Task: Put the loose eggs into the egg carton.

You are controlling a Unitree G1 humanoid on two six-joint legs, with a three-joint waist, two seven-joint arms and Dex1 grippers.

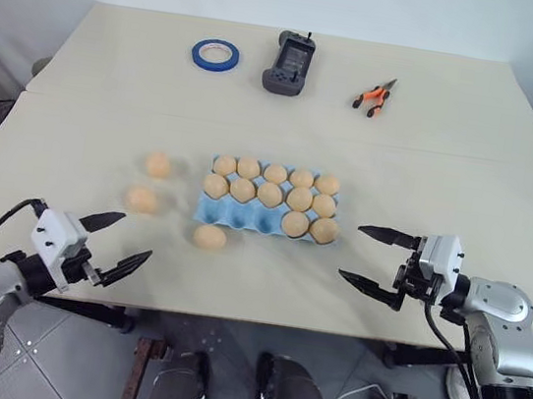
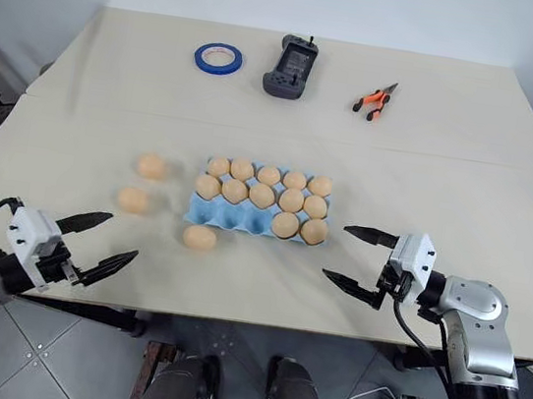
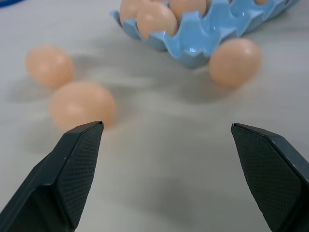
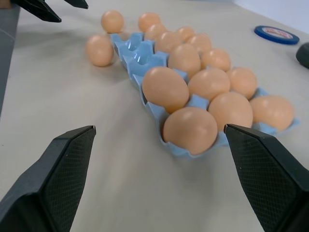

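Both my left hand (image 1: 111, 242) and right hand (image 1: 377, 260) gape wide, holding nothing. The egg carton (image 1: 234, 217) sits mid-counter (image 1: 450, 166); two loose eggs (image 1: 142, 199) lie at its nine o'clock, a third just in front of its near left corner.

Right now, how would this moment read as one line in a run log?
egg carton: twelve eggs in, three near cups empty | loose eggs: three on table beside it | left pincer: open, empty | right pincer: open, empty

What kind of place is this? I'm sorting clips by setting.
Probably a lab or workshop, not a kitchen: a plain table carries a tape ring, orange-handled pliers and a handheld device beside the egg carton.
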